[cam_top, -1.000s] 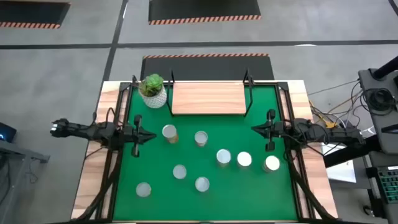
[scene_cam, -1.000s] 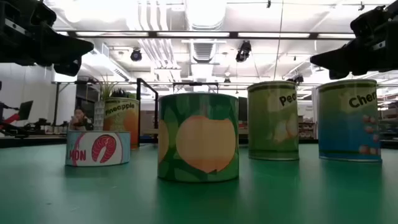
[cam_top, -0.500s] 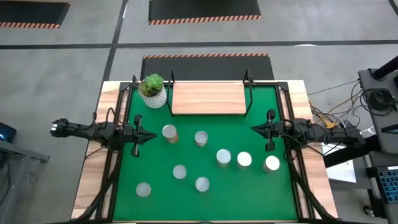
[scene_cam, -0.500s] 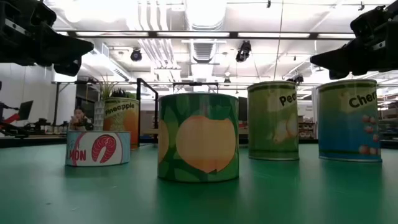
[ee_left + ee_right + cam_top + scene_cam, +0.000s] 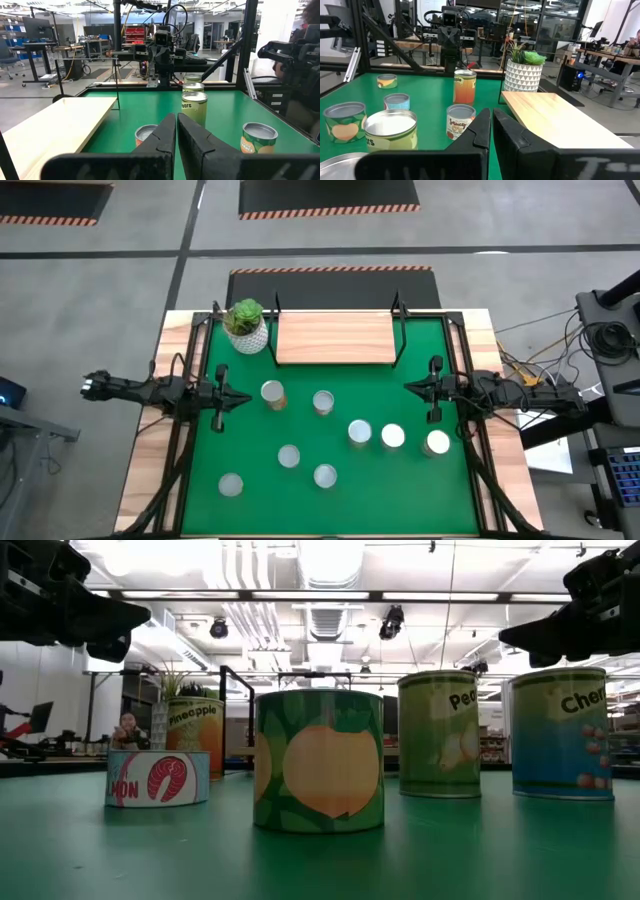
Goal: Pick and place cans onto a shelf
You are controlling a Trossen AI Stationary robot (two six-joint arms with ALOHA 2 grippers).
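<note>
Left gripper (image 5: 222,394) parked at mat's left edge, fingers pressed together, nothing held. Right gripper (image 5: 430,388) mirrored opposite, likewise closed, empty. Cans (image 5: 323,402) scattered on green mat (image 5: 400,490) between both grippers. Shelf (image 5: 333,338) bare, beyond cans; placing not yet begun.

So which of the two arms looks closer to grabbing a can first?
Probably the left: the left gripper hangs beside the can nearest the shelf. The right gripper has no can as near.
</note>
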